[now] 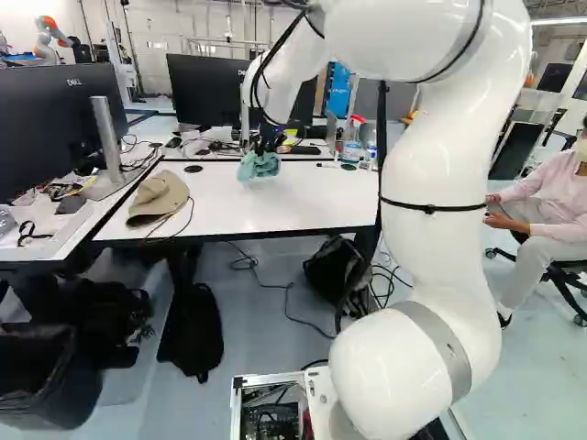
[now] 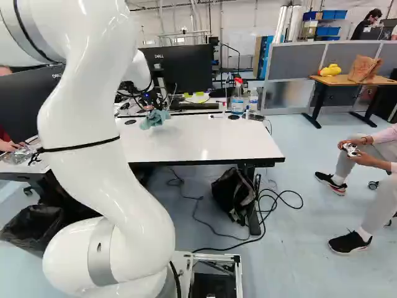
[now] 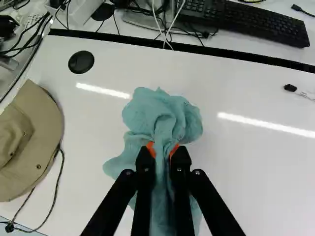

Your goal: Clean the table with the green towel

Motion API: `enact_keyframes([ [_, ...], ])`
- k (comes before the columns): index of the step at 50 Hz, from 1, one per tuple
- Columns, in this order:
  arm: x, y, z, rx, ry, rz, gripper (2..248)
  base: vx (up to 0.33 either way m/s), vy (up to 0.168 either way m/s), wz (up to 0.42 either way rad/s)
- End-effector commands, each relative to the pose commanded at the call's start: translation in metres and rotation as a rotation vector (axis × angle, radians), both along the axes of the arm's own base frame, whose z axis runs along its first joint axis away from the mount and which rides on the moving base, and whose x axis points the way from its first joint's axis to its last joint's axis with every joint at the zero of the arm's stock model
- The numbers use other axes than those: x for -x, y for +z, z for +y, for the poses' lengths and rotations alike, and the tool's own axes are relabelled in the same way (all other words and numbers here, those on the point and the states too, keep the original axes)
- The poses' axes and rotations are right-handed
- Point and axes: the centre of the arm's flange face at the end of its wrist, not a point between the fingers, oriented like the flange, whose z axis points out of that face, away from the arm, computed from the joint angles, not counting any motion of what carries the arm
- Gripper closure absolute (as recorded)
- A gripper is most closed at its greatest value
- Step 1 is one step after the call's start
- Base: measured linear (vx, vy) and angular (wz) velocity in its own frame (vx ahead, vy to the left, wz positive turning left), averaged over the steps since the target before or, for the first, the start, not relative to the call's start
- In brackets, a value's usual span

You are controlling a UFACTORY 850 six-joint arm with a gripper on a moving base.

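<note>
Several things ring the green towel [image 1: 259, 168], grasped by the claw [image 1: 265, 148]: a tan hat [image 1: 159, 197] at the table [image 1: 275, 211]'s near-left corner, a black disc [image 1: 193, 169] by its far-left, a spray bottle [image 2: 237, 99] near its far-right. White tabletop stretches between towel and near edge.

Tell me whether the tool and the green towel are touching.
Touching. The wrist view shows it: the tool is closed on the towel, with cloth bunched between its two orange pads, one against each side.
</note>
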Motion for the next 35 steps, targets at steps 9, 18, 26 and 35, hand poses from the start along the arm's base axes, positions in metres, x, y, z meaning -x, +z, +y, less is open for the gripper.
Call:
enact_keyframes([
  [9, -0.015, -0.001, 0.011, -0.003, 0.011, -0.01, 204, 0.0, 0.0, 0.0],
  [18, -0.03, -0.002, 0.022, -0.006, 0.021, -0.022, 204, 0.0, 0.0, 0.0],
  [26, -0.042, -0.004, 0.033, -0.009, 0.03, -0.032, 204, 0.0, 0.0, 0.0],
  [35, -0.056, -0.005, 0.044, -0.013, 0.041, -0.045, 204, 0.0, 0.0, 0.0],
])
